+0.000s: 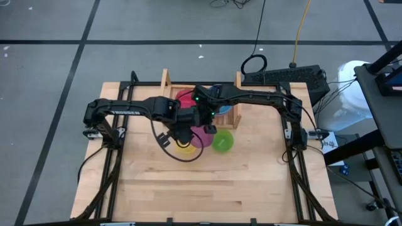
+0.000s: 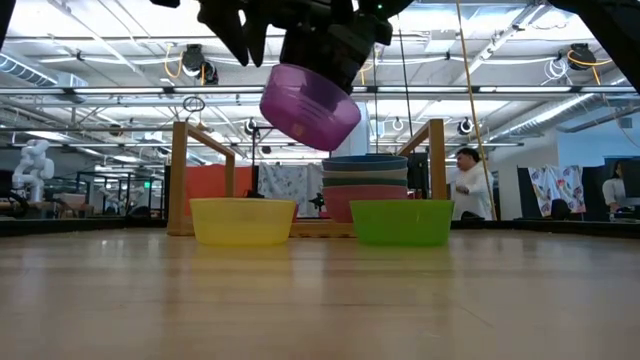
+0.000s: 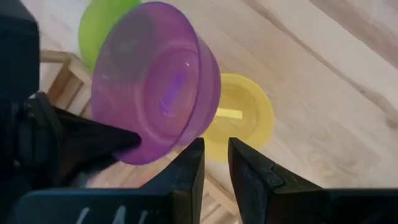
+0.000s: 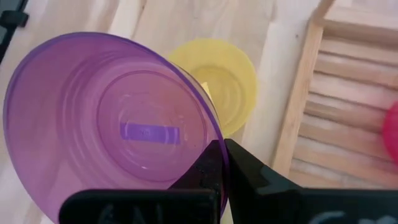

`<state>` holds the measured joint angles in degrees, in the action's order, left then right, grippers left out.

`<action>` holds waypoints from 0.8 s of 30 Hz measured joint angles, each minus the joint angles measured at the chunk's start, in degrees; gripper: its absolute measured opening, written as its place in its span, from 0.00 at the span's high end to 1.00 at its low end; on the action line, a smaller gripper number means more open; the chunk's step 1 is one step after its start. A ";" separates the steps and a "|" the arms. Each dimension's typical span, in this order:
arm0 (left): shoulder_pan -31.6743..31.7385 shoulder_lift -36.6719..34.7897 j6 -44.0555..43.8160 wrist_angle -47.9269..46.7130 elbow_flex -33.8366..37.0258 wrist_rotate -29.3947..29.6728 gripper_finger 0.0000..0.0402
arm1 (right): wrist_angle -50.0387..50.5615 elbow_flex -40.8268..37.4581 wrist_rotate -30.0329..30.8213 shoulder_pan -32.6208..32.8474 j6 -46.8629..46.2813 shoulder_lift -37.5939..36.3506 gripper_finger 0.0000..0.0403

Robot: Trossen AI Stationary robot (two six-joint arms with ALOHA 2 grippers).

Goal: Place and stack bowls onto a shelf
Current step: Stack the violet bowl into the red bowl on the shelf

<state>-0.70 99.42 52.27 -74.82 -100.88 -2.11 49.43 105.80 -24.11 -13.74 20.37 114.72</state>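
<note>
Layout, items by position:
- Tabletop (image 1: 188, 188): carries everything listed.
- Shelf (image 2: 178, 175): at the far middle edge of the tabletop.
- Bowl stack (image 2: 365, 185): on the right half of the shelf, between its uprights.
- Single bowl (image 1: 184, 98): on the left half of the shelf.
- Left bowl (image 2: 242, 220) and right bowl (image 2: 402, 222): on the tabletop just in front of the shelf, side by side, apart.
- Raised bowl (image 2: 310, 105): tilted in the air, above and between those two, its rim pinched in the right end effector (image 4: 222, 155).
- Left end effector (image 3: 214, 162): just beside the raised bowl, fingers slightly parted.
</note>
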 joint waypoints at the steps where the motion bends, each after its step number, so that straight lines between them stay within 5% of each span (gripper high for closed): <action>1: -0.12 -0.02 -1.12 0.05 0.00 0.00 0.80 | 0.14 0.00 0.06 -0.09 -0.90 0.00 1.00; 24: -0.02 -0.13 -39.98 3.12 0.00 3.80 0.80 | -2.05 0.00 19.50 -3.00 -18.47 0.00 1.00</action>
<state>-0.71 99.29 12.29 -71.70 -100.88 1.69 47.38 105.80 -4.61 -16.74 1.89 114.72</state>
